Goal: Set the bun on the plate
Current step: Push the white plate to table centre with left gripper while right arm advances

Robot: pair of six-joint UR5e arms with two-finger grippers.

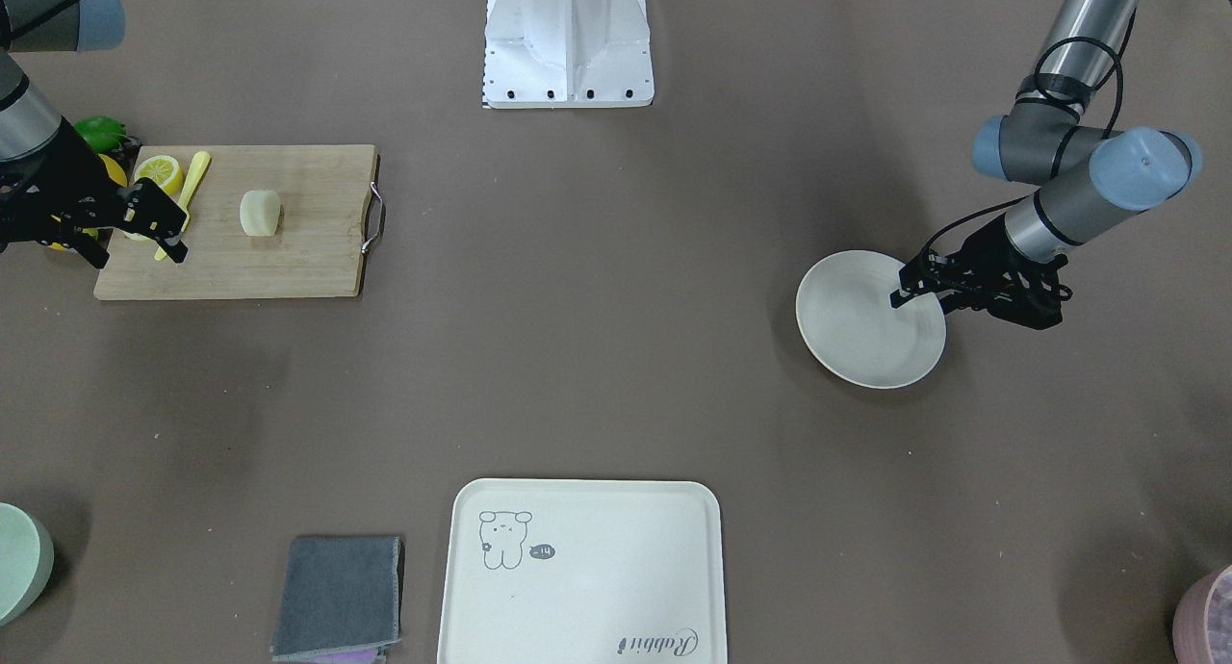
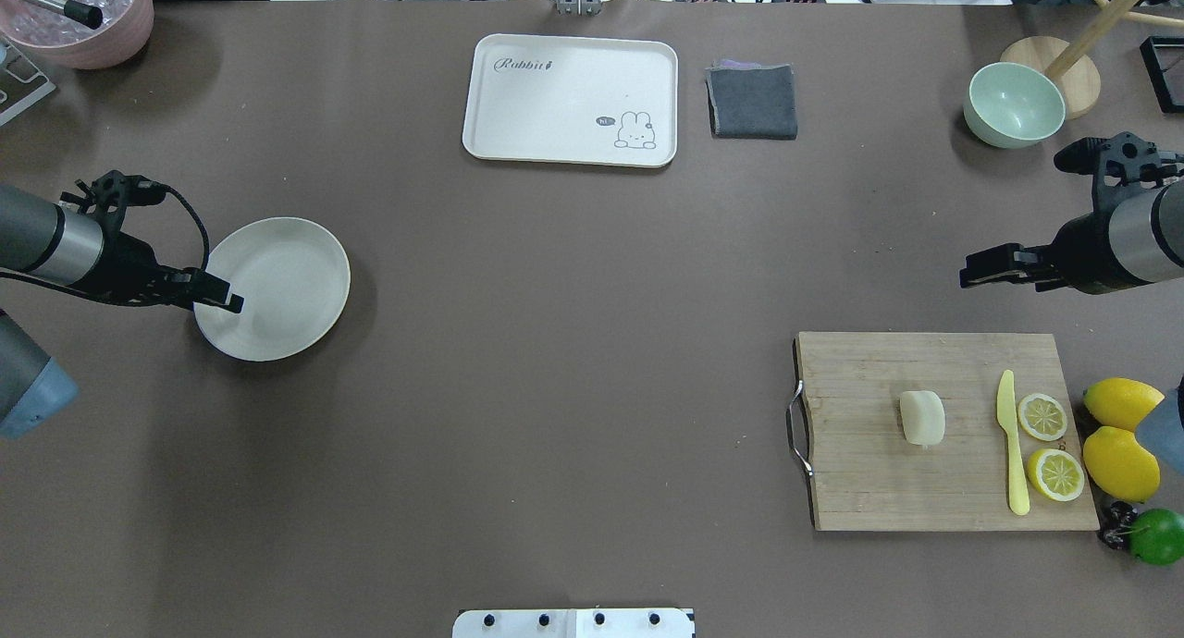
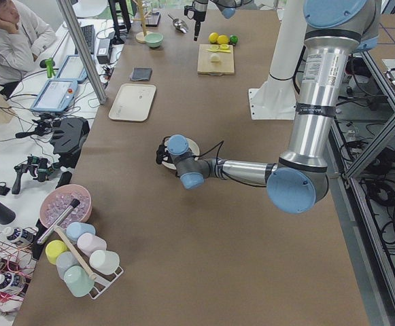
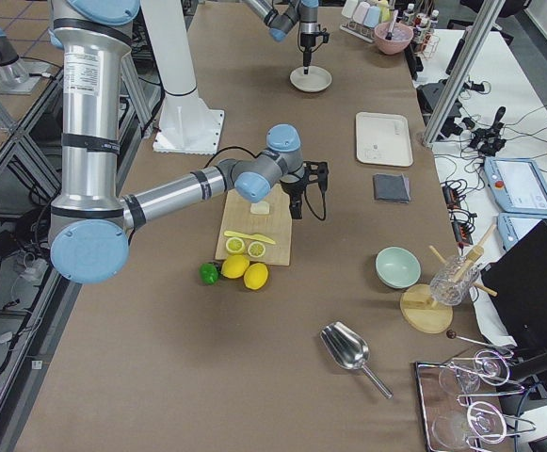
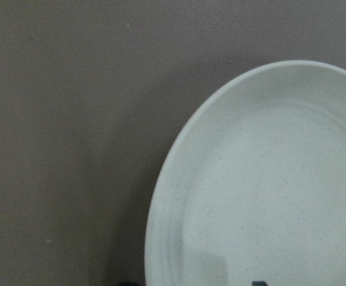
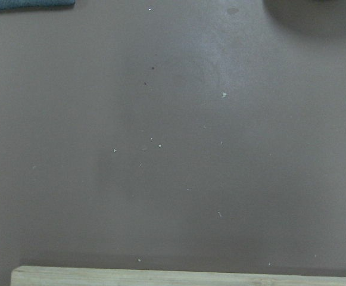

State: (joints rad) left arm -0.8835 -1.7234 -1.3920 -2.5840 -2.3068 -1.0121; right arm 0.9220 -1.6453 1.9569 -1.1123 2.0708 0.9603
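Note:
The bun [image 2: 922, 417] is a pale cream lump lying in the middle of a wooden cutting board [image 2: 869, 472] on the right side of the table; it also shows in the front view [image 1: 260, 212]. The off-white plate [image 2: 277, 287] rests on the table at the left. My left gripper [image 2: 222, 298] hangs low over the plate's near rim, open, and the left wrist view shows the plate [image 5: 268, 190] just below it. My right gripper [image 2: 980, 273] hovers open and empty over the table beyond the board's far edge [image 6: 184, 277], well apart from the bun.
On the board's right end lie a yellow knife [image 2: 1013, 444] and two lemon slices [image 2: 1042, 416]. Whole lemons [image 2: 1122, 402] and a lime [image 2: 1156, 536] sit beside it. A cream tray [image 2: 569, 97], grey cloth [image 2: 752, 102] and green bowl [image 2: 1013, 104] line the far side.

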